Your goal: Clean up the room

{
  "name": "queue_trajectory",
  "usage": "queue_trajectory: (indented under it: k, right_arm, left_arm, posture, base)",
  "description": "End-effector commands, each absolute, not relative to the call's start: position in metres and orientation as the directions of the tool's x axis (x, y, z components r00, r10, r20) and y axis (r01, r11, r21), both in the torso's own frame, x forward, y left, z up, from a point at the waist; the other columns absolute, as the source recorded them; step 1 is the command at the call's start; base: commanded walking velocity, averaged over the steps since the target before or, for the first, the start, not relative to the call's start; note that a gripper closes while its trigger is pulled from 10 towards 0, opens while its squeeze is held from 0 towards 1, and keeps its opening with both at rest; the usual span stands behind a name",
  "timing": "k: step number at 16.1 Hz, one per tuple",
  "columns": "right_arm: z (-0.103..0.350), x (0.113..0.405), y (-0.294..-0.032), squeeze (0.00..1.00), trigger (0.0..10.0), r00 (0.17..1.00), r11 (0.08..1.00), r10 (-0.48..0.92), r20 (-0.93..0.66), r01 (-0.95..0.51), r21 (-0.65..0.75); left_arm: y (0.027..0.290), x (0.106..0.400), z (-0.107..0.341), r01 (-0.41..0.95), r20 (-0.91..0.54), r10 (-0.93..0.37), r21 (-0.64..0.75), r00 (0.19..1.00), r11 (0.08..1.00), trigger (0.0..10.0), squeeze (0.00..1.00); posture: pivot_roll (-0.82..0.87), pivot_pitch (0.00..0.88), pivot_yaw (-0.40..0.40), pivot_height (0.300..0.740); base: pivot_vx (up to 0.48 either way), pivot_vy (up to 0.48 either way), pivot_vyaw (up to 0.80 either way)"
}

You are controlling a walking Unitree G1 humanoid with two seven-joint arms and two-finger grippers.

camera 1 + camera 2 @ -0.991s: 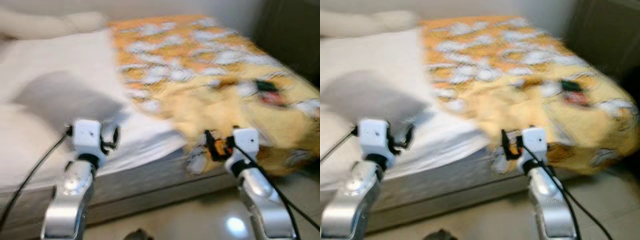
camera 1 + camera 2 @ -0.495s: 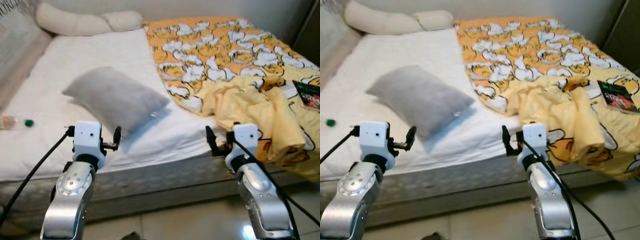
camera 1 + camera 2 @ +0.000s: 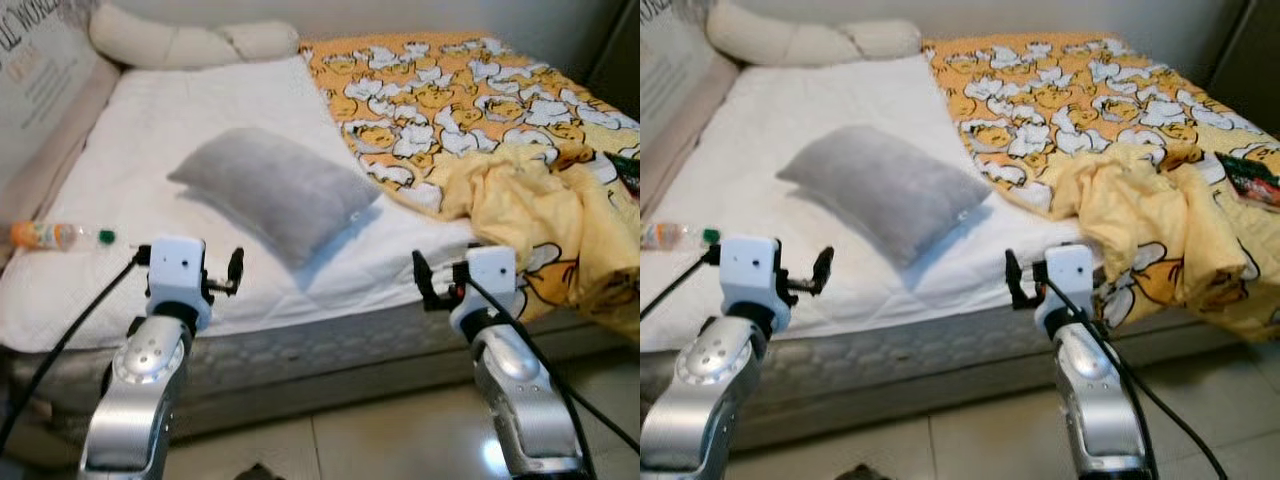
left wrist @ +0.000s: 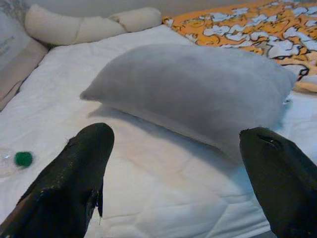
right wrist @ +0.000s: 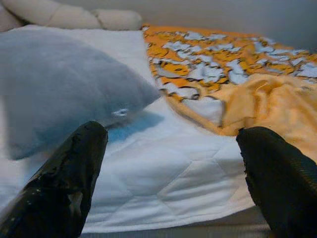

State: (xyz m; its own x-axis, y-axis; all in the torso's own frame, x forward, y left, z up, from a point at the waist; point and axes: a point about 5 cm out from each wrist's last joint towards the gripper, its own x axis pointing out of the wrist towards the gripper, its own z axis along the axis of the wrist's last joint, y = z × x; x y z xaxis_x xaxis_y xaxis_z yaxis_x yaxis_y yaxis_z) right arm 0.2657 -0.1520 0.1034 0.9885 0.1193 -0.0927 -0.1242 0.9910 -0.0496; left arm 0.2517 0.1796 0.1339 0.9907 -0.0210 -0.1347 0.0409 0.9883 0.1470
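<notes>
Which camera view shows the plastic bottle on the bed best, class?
The left eye view: the bottle lies whole on the white sheet, with orange label and green cap. The right eye view cuts it at the picture's edge. The left wrist view catches the cap end.

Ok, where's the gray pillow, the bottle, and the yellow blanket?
gray pillow (image 3: 275,190), left eye view, middle of its top face.
bottle (image 3: 45,235), left eye view, its orange body.
yellow blanket (image 3: 1140,215), right eye view, the crumpled fold.
</notes>
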Motion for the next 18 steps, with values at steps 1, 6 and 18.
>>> queue_trajectory:
  k: [1, 6, 18]
  right_arm:
    - [0.1052, 0.2678, -0.1502, 0.0, 10.0, 0.989, 0.99, 0.125, -0.081, -0.13, -0.058]
    - [0.1043, 0.2688, -0.1494, 0.0, 10.0, 0.989, 0.99, 0.127, -0.08, -0.131, -0.045]
    - [0.1027, 0.271, -0.148, 0.0, 10.0, 0.988, 0.991, 0.132, -0.085, -0.135, -0.026]
  left_arm:
    - [0.1807, 0.2524, 0.135, 0.038, -0.134, -0.017, 0.157, 0.991, 0.987, 10.0, 1.0]
    - [0.1784, 0.2499, 0.1331, 0.039, -0.139, -0.018, 0.148, 0.99, 0.988, 10.0, 1.0]
    - [0.177, 0.2561, 0.1408, 0.023, -0.094, -0.008, 0.159, 0.996, 0.987, 10.0, 1.0]
  posture:
    - [0.05, 0.0, 0.028, 0.74]
    - [0.05, 0.0, 0.026, 0.74]
    - [0.05, 0.0, 0.03, 0.74]
  base:
    - [0.0, 0.315, 0.0]
    - [0.0, 0.308, 0.0]
    - [0.0, 0.154, 0.0]
